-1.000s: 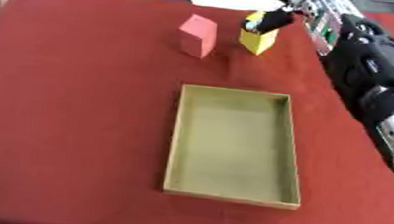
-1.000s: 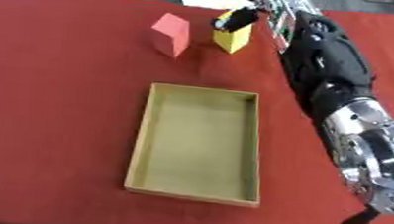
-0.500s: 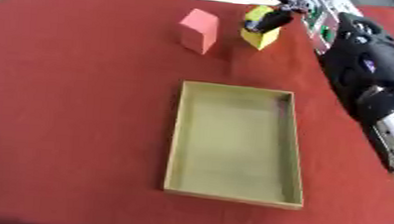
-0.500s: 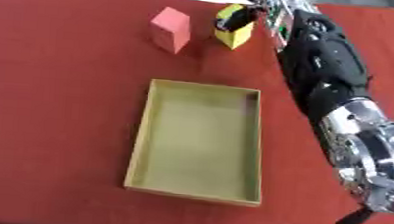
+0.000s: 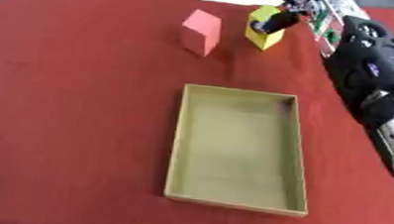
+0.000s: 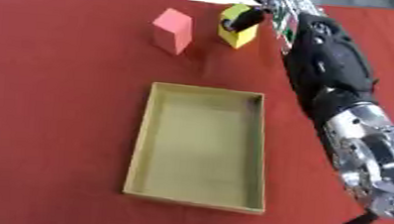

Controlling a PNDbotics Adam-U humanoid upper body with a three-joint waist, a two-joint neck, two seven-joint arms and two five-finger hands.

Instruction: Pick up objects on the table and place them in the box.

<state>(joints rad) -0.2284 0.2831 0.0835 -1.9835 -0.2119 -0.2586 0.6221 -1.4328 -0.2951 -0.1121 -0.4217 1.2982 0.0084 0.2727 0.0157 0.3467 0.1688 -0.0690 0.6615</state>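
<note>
Looks like a lab or demo bench: table under a plain red cloth (image 5: 78, 125), staged props only — pink foam-like block (image 5: 201, 31), yellow block (image 5: 264, 28), shallow open tan cardboard box (image 5: 238, 149). No household or shop clutter visible.

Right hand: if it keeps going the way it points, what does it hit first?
The yellow block; the right hand already has a finger on it. Beyond lies the pink block, though depth is unclear.
</note>
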